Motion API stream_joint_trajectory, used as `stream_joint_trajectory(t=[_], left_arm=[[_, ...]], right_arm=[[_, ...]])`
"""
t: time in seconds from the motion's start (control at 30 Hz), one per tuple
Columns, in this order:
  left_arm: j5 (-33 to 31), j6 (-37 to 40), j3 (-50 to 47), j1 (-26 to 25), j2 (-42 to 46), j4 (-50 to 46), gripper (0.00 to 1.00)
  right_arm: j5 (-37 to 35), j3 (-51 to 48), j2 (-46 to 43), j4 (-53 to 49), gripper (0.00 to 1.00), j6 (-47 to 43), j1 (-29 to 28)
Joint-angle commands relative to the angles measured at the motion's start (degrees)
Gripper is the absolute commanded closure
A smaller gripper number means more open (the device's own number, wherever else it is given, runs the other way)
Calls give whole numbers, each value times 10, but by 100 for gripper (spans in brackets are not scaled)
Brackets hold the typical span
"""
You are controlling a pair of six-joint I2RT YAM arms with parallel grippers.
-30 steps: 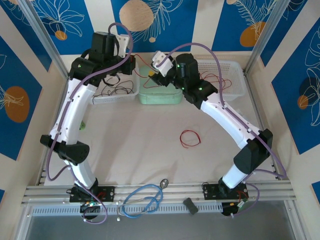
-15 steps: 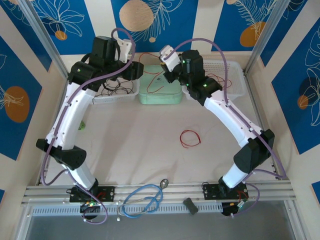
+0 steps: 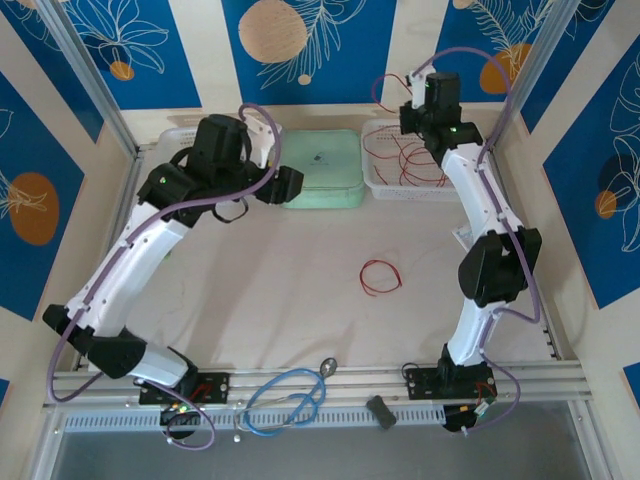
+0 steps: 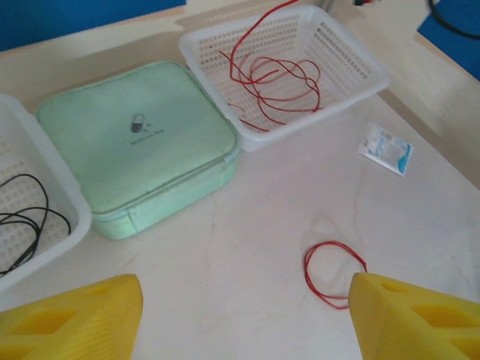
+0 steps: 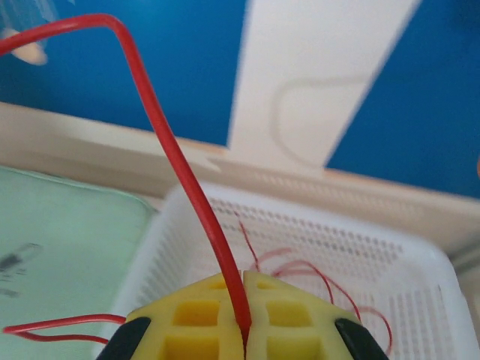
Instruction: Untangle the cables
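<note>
Cream table (image 3: 300, 290) under blue-patterned walls, with thin cables spread over two white baskets.

In the top view's upper right, the right gripper (image 5: 244, 289) has its yellow jaws pinched tight on a red cable (image 5: 187, 187), raised above the right basket (image 4: 322, 112), where more red cables (image 4: 281, 75) lie tangled. The left gripper (image 4: 244, 311) hangs with jaws wide and nothing between them, over bare table. A green case (image 4: 142, 142) sits between the baskets. The left basket (image 4: 56, 176), at the left edge of the left wrist view, holds black cables (image 4: 34, 176). A red loop (image 4: 306, 264) lies alone on the table, lower right of that view.
</note>
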State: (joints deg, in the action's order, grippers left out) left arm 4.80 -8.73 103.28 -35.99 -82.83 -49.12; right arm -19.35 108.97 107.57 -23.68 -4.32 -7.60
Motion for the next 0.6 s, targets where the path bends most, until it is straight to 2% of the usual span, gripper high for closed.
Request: stream_joint_trajectory(t=[0.0, 0.17, 0.4, 0.57], left_arm=[[-18, -14, -24, -22, 25, 19, 28], [-38, -29, -61, -58, 45, 30, 27], [-63, -44, -78, -98, 46, 29, 26], [-78, -52, -79, -123, 40, 26, 25]], right_arm=[[-13, -5, 16, -11, 100, 70, 27], [-14, -24, 67, -27, 100, 121, 59], [-19, 4, 150, -115, 100, 190, 78], [24, 2, 162, -141, 100, 231, 94]])
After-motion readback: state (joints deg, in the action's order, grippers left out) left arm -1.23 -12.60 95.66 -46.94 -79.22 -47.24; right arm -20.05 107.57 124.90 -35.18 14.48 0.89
